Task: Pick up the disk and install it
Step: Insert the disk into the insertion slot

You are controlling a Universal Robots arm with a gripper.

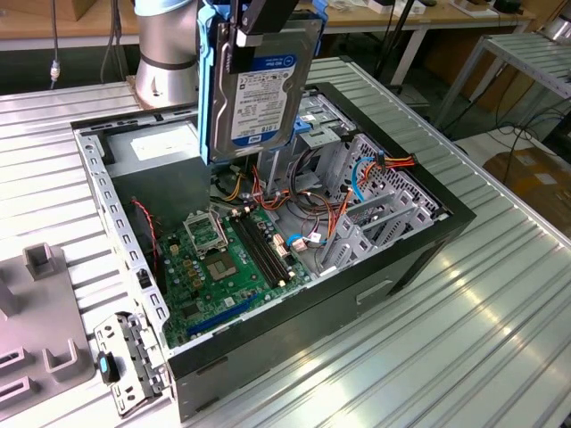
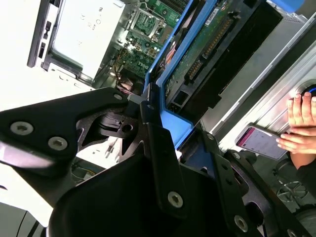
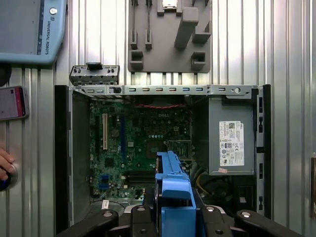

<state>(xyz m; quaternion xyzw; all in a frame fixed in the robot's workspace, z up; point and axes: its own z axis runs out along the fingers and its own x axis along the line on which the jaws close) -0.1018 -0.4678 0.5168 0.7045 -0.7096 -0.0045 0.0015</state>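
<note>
The gripper [image 1: 259,27] is clamped on the upper edge of the disk [image 1: 261,89], which hangs upright above the open computer case [image 1: 294,332], well off the motherboard [image 1: 223,267]. Its white, blue-edged label (black print and barcodes) faces the exterior view. In the first wrist view, the power supply [image 3: 232,143] carries a white printed sticker.

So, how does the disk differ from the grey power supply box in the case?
The disk hangs on edge above the open case, clamped in the gripper; the power supply box sits in a corner of the case. The disk has blue side rails; the box is plain grey metal. The disk's label has a blue edge; the box's sticker has none. Both are grey metal with a white label.
</note>
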